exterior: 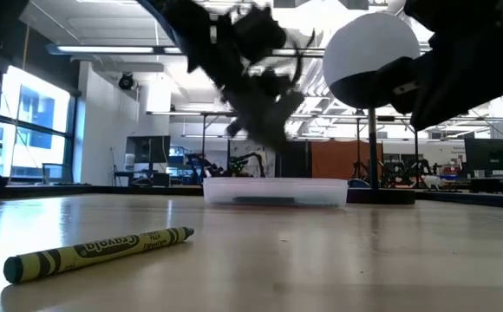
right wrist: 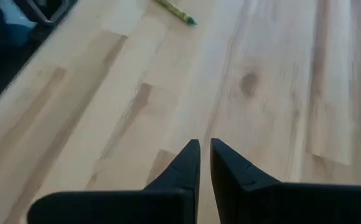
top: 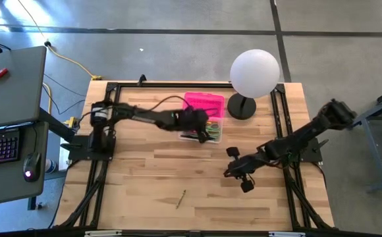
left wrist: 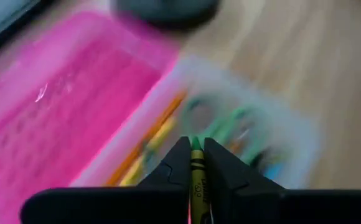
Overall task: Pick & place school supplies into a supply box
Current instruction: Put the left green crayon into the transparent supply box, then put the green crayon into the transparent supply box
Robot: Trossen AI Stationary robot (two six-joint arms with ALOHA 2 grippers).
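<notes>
With the left gripper (left wrist: 196, 163) clamped on a green crayon (left wrist: 196, 177) just above the open box (top: 212, 130), lower it inside before releasing, while the empty right gripper (right wrist: 205, 155), nearly closed, waits well away from the box.

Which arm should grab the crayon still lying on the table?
Right. The right gripper hangs empty and nearer the olive crayon, which shows ahead in its wrist view. The left gripper is over the box, holding another crayon.
</notes>
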